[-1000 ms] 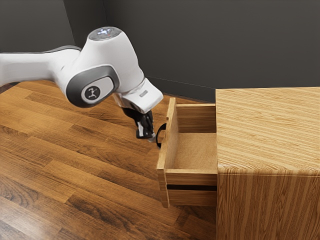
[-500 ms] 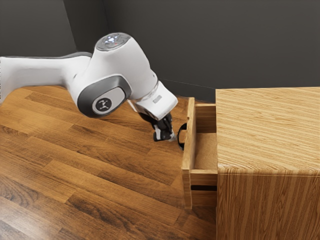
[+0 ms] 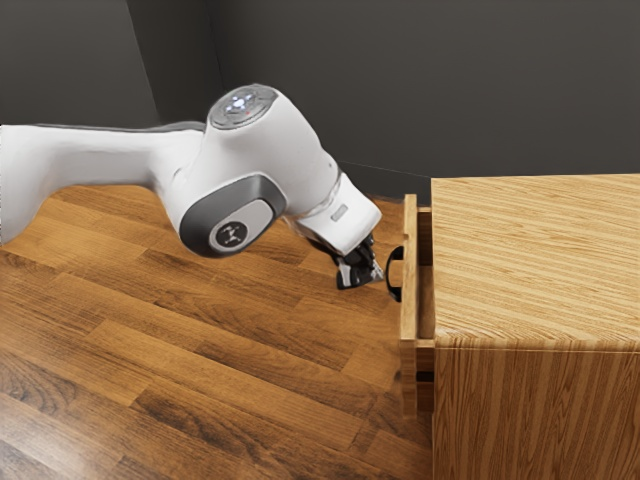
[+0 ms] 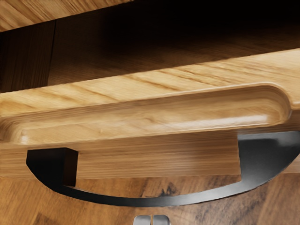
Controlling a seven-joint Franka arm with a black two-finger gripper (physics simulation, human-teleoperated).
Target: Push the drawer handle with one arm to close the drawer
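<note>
Just outside the wooden cabinet (image 3: 530,255), the drawer (image 3: 409,325) stood slightly open, a narrow gap left behind its front panel. Its curved black handle (image 3: 389,280) faced the gripper (image 3: 380,274), whose tips were right up by the bow's outer side; whether they touched it, I couldn't tell. My two fingers (image 4: 142,220) were closed together, with nothing held between them.

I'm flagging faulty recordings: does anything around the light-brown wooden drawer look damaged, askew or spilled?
Nothing stands out. The drawer sits partly out of the boxy, wood-grained cabinet with no visible skew, and its black, curved handle looks whole and attached at both ends. I see no spill or damage.
</note>
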